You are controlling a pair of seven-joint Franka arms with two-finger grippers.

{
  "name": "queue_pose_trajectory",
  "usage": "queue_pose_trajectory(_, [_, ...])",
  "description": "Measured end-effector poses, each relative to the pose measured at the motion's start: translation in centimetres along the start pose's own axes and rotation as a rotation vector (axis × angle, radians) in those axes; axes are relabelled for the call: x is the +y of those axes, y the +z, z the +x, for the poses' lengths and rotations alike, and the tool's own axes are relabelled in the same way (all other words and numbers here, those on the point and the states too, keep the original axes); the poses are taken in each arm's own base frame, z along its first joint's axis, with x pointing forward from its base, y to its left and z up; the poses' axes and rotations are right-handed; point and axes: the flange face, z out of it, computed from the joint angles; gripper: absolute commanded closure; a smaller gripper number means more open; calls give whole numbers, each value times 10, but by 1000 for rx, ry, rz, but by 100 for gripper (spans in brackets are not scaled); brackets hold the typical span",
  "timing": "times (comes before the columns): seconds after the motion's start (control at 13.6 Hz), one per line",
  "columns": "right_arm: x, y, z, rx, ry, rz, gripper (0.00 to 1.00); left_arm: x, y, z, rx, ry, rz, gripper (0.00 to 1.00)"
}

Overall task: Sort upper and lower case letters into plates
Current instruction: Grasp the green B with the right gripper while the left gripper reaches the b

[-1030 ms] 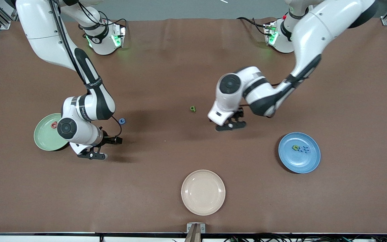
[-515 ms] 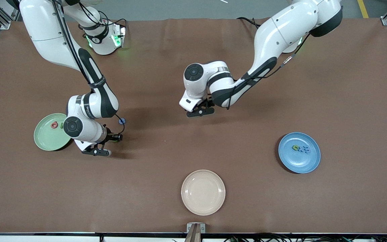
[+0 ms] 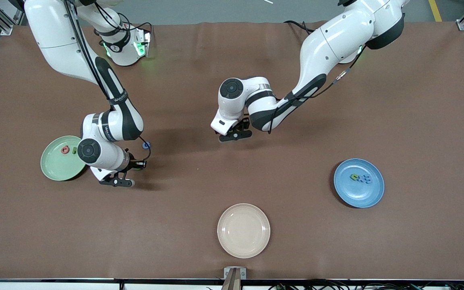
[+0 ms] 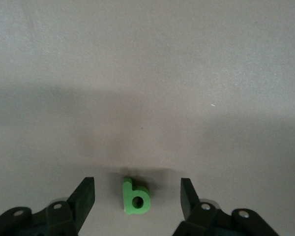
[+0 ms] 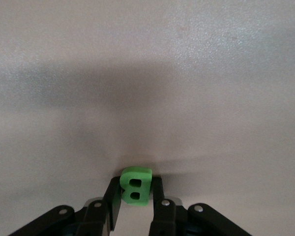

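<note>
The mint green plate at the right arm's end holds a red letter and a green letter. The blue plate at the left arm's end holds a green letter and several blue letters. My right gripper is beside the mint plate. In the right wrist view it is shut on a green capital B. My left gripper is over the table's middle. It is open around a green lowercase b lying on the table.
A small blue letter lies on the brown table beside the right arm's wrist. A cream-beige plate with nothing on it sits near the front edge, at the middle. The arm bases stand along the back edge.
My left arm has swung from near the blue plate toward the table's middle and now covers the green letter there. My right arm has shifted slightly, uncovering the mint plate's letters.
</note>
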Motion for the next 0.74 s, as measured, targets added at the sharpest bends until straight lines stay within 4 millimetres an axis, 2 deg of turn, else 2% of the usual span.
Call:
queue_pose_trajectory(0.29, [0,-4,1,5,1,1,85,2,11,-9,-18,10,6,44])
queue_pose_trajectory(0.44, [11,-26,6,2,17,-3,85,1,14,-10,-22,10,8,46])
queue_pose_trajectory(0.52, [24,-44,7,-4,23,-12,85,2,14,-11,-23,12,9,50])
queue_pose_trajectory(0.59, [43,-66,8,-7,15,-20,85,2,14,-12,-23,14,9,58])
queue_pose_trajectory(0.66, [77,-95,7,-12,-2,-24,85,3,15,-14,-23,17,9,71])
queue_pose_trajectory(0.74, [104,-108,6,-18,-23,-24,85,3,15,-15,-24,19,10,82])
